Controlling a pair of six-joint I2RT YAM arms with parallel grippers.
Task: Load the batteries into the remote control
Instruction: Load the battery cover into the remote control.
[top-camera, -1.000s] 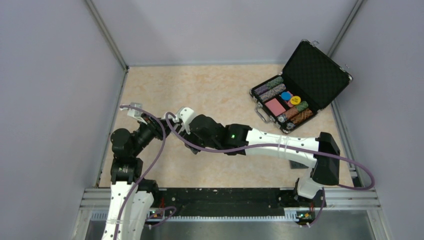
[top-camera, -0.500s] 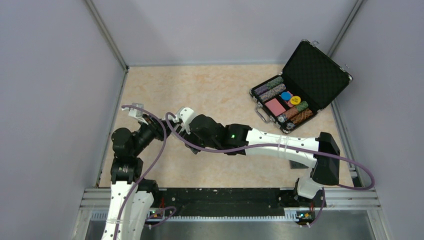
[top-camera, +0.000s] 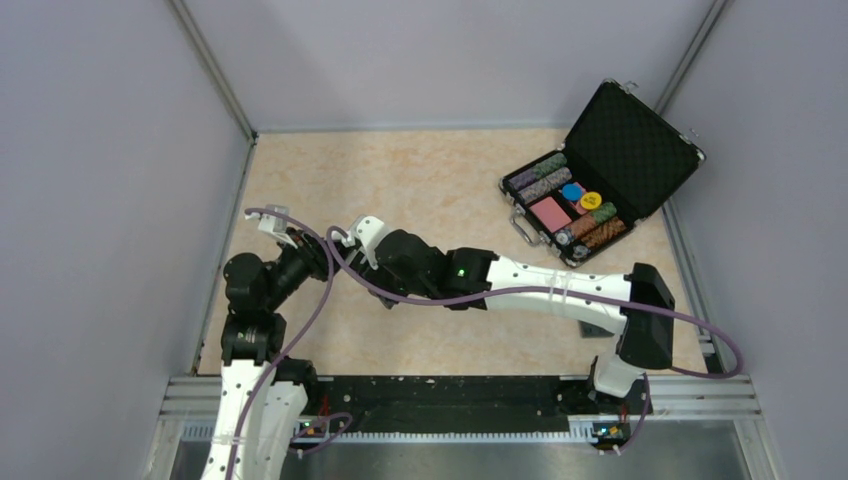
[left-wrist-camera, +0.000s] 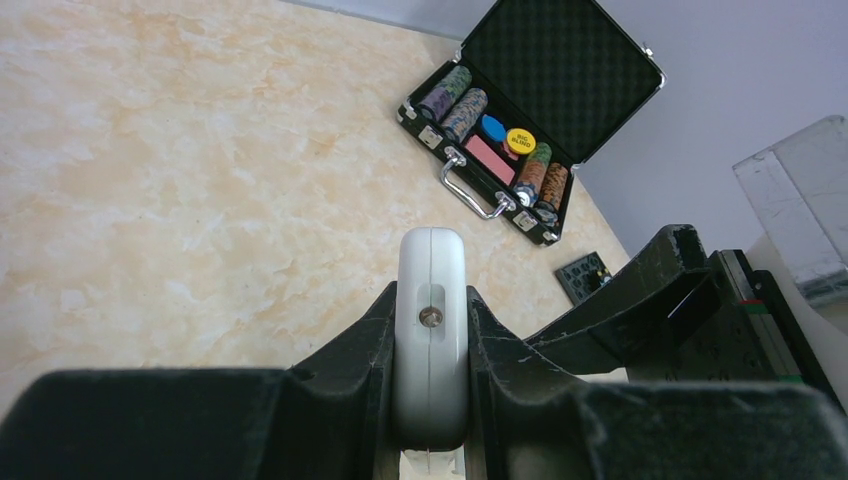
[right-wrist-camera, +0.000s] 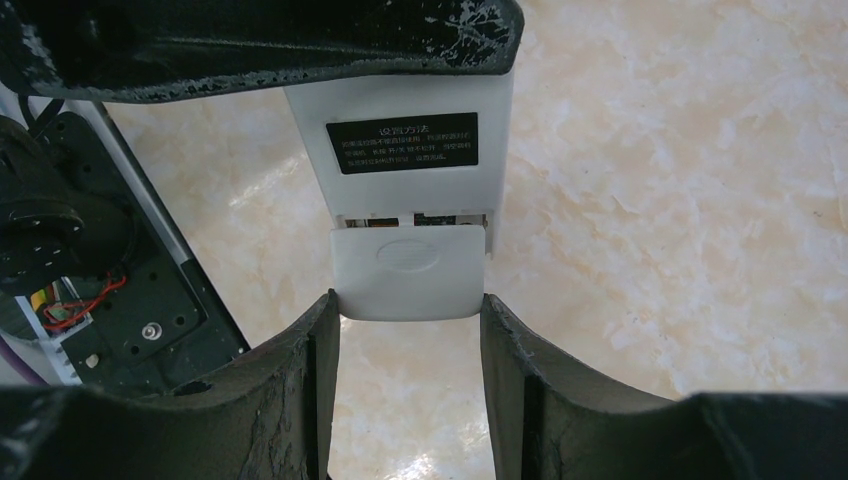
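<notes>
My left claw (left-wrist-camera: 430, 305) is clamped on the remote control (left-wrist-camera: 431, 260), held over the worktop (left-wrist-camera: 200, 150).
Its long axis points at my right claw (right-wrist-camera: 408, 310), the nearer one to the cover end: fingers apart, one each side of the white cover (right-wrist-camera: 410, 268), perhaps touching it. I see no batteries.

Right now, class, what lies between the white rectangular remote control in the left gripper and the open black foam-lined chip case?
Only bare beige marbled tabletop, seen in the left wrist view; the white remote control and black case stand apart.
</notes>
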